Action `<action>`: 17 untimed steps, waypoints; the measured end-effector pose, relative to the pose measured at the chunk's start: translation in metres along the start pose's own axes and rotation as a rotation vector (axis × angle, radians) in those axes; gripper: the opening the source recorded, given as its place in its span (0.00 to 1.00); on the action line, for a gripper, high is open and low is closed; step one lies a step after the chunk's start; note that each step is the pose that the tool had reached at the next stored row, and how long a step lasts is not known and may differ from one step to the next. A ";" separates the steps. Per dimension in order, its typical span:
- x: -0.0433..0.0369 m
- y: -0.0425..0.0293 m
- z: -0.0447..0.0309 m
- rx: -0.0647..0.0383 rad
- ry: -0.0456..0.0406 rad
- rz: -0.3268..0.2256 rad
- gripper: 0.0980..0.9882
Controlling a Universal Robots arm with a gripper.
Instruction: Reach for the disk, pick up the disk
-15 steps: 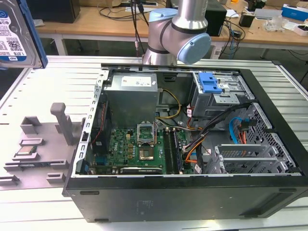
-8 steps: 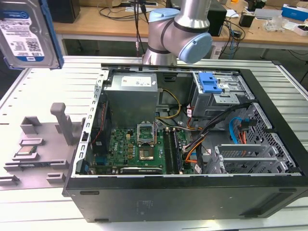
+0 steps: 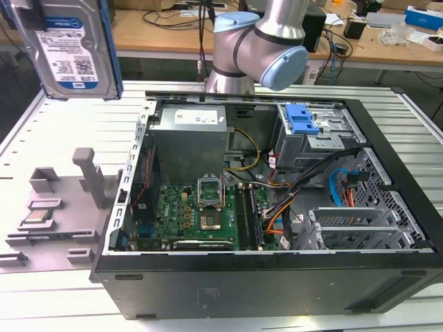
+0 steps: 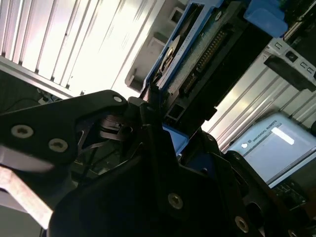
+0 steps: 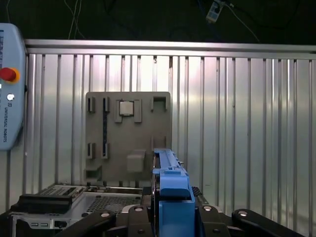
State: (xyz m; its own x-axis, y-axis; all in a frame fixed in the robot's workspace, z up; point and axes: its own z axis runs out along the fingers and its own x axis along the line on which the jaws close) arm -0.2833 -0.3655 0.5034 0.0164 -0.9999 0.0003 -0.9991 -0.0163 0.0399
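The disk (image 3: 71, 50), a silver hard drive with a white-and-blue label and a blue side bracket, hangs in the air at the exterior view's upper left, well above the ribbed table. In the first wrist view its blue bracket edge (image 5: 170, 190) stands upright between the black fingers of my gripper (image 5: 170, 217). In the second wrist view the disk (image 4: 197, 54) shows edge-on with its connector row, clamped in my gripper (image 4: 158, 116). The gripper is shut on the disk.
An open computer case (image 3: 387, 124) lies on the table, with a blue ridged latch (image 3: 302, 119) on its drive cage. A grey fixture plate (image 3: 83, 238) holds a small processor chip (image 3: 38, 218) at the exterior view's left. A teach pendant (image 5: 10, 84) lies on the table.
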 end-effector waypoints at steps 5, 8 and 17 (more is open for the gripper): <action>0.0005 -0.0324 -0.0013 0.000 0.0000 0.000 0.30; 0.0008 -0.0485 -0.0019 -0.001 0.0002 0.000 0.30; 0.0017 -0.1032 -0.0041 -0.002 0.0003 0.000 0.30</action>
State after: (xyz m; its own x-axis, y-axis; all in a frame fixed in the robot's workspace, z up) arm -0.1801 -0.3655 0.5034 0.0162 -0.9999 0.0006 -0.9990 -0.0162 0.0415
